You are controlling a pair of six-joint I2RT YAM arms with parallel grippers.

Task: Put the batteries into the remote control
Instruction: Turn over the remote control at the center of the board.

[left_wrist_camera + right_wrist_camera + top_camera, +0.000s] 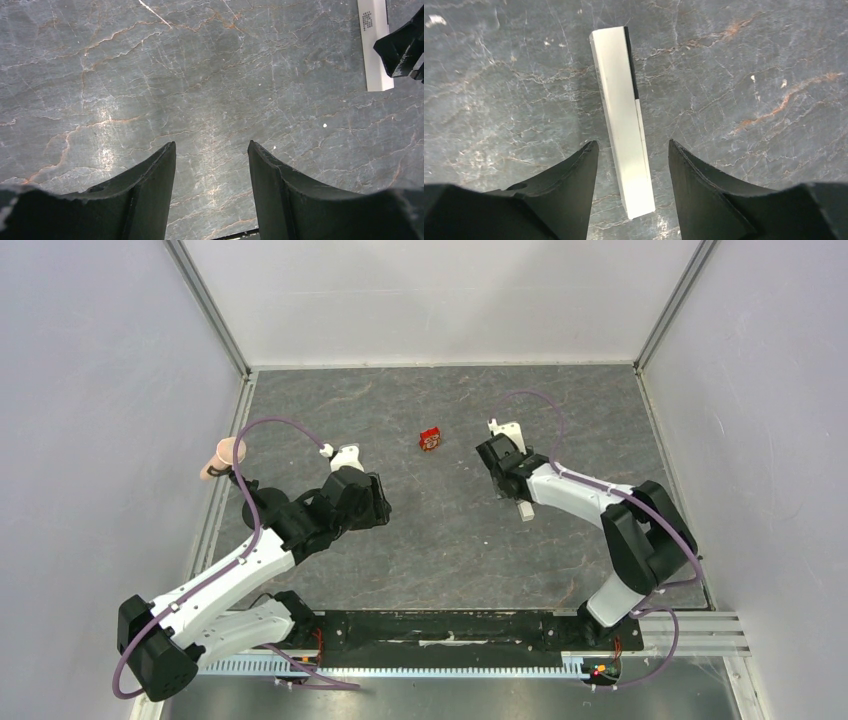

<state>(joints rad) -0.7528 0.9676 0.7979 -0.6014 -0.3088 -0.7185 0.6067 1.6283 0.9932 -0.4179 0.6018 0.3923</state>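
The remote control (pixel 621 100), a slim white bar with a dark strip along its far right edge, lies on the grey table. My right gripper (pixel 633 142) is open and straddles its near end, with gaps on both sides. In the top view only the remote's tip (pixel 525 511) shows beneath the right gripper (pixel 512 485). My left gripper (pixel 211 143) is open and empty over bare table, left of centre (pixel 365 502). The left wrist view shows the remote (pixel 374 45) at the top right. No batteries are in view.
A small red square box (pixel 430 439) sits on the table beyond and between the two grippers. A pinkish object (pixel 222 458) lies at the table's left edge by the wall. Walls enclose the table on three sides.
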